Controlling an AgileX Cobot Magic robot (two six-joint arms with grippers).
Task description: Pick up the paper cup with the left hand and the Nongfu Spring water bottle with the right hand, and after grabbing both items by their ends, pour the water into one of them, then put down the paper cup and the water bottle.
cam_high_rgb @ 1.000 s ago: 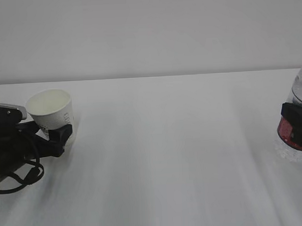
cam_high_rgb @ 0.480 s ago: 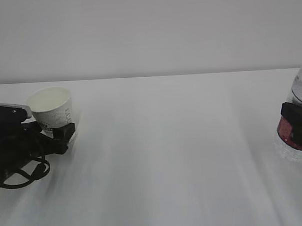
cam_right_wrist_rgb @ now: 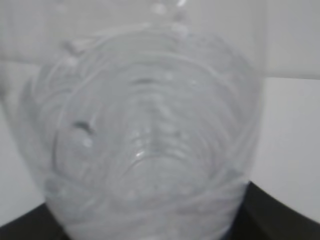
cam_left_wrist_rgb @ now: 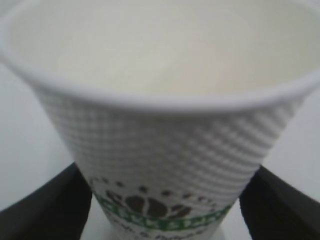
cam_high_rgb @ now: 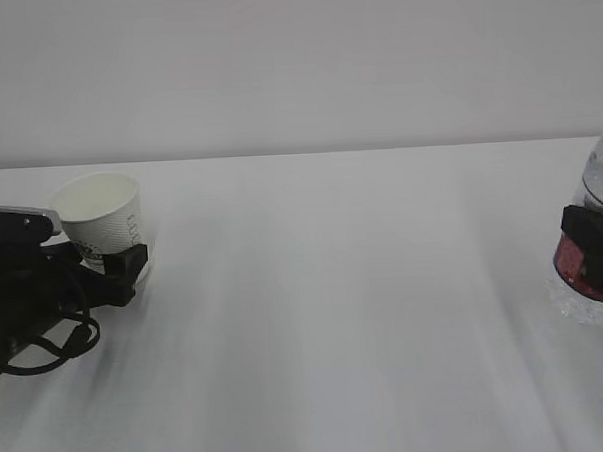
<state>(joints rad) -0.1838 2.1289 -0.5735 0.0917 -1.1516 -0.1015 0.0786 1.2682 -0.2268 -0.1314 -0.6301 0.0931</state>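
This looks like a robot test bench in a lab rather than a home or a kitchen. A plain white table [cam_high_rgb: 335, 315] fills the exterior view, and behind it stands a bare, pale grey wall [cam_high_rgb: 295, 66] with no shelves, windows or furniture. The surface carries no dishes or household clutter, only a paper cup [cam_high_rgb: 103, 220] at the far left and a water bottle [cam_high_rgb: 598, 248] at the right edge. Each is flanked by black robot hardware: a cabled left hand [cam_high_rgb: 44, 297] with a grey camera block, and a blocky right hand [cam_high_rgb: 595, 245]. The blurred wrist views show the paper cup and the water bottle close up.
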